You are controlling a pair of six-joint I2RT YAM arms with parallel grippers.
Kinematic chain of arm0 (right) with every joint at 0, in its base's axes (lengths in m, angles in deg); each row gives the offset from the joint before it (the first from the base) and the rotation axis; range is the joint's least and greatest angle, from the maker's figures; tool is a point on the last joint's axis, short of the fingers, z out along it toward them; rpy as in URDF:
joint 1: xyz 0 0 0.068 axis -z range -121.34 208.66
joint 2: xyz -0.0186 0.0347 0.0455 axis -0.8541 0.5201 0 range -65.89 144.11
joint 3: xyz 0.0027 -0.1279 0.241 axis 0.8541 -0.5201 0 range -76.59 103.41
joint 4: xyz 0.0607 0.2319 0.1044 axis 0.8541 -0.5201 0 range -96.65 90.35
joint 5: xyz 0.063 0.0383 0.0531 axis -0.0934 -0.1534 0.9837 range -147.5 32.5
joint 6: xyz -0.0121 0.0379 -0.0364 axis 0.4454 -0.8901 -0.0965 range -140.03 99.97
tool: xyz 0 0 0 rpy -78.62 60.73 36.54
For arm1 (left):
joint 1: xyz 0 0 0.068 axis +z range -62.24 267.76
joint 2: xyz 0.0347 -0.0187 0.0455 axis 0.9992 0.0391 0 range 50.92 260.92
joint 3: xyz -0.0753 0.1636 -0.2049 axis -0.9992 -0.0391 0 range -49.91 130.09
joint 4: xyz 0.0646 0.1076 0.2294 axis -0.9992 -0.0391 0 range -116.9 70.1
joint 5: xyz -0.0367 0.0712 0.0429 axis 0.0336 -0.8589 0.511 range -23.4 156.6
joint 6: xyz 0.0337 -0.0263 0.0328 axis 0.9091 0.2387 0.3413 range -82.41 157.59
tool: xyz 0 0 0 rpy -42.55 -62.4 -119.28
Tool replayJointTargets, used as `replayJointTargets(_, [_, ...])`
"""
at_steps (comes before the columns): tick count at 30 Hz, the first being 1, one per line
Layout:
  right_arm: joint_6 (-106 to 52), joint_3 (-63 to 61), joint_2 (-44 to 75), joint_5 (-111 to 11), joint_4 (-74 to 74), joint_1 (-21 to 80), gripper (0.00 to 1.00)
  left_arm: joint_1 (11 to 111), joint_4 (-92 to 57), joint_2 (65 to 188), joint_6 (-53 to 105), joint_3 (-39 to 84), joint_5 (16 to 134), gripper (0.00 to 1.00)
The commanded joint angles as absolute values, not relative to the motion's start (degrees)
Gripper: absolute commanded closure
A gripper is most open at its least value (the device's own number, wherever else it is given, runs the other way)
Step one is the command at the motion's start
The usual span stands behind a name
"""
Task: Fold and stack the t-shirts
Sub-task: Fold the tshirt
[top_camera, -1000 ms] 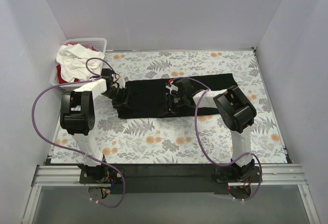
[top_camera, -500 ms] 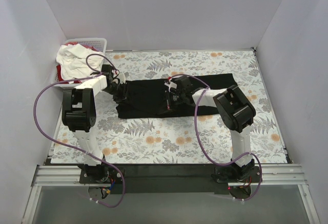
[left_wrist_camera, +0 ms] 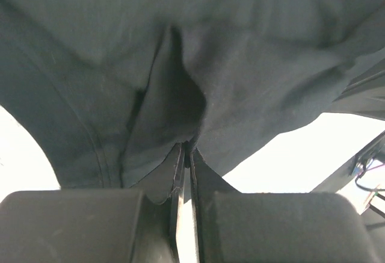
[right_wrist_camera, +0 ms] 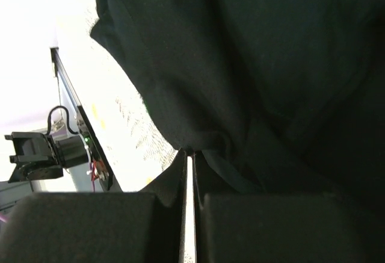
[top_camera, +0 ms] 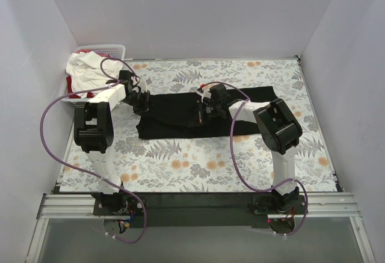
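Left hand (left_wrist_camera: 185, 152), right hand (right_wrist_camera: 187, 154) each clamped on black t-shirt (top_camera: 173, 120); basket (top_camera: 118, 48) near left arm.

White walls (top_camera: 192, 10), floral tabletop (top_camera: 198, 167)

The black t-shirt (top_camera: 174, 115) is showing plain, with no print, against a table (top_camera: 198, 163) that is wearing white cloth patterned with grey ferns and orange blossoms. A white t-shirt (top_camera: 84, 69) and a red t-shirt (top_camera: 71, 86) are showing in the white basket (top_camera: 115, 49), and purple cables (top_camera: 43, 124) are looping nearby.
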State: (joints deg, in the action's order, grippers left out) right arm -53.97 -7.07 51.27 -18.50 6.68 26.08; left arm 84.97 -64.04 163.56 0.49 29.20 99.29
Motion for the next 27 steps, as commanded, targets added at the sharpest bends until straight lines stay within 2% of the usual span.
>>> replayJointTargets(1, [-51.85,-3.12,50.82,-17.78,8.0,27.89,0.99,85.21,-63.93,164.64,0.68,34.89,101.41,1.0])
replayJointTargets(7, [-50.97,-0.39,53.46,-17.51,8.0,29.48,0.99,85.12,-64.72,170.08,-0.46,42.63,102.9,1.0])
replayJointTargets(16, [-50.35,2.86,56.36,-16.81,7.82,31.5,0.99,85.12,-65.25,173.26,-2.22,47.91,103.87,1.0])
replayJointTargets(27, [-48.51,-1.7,53.64,-14.09,6.42,31.06,0.99,85.12,-68.59,162.19,-1.17,33.34,101.32,1.0])
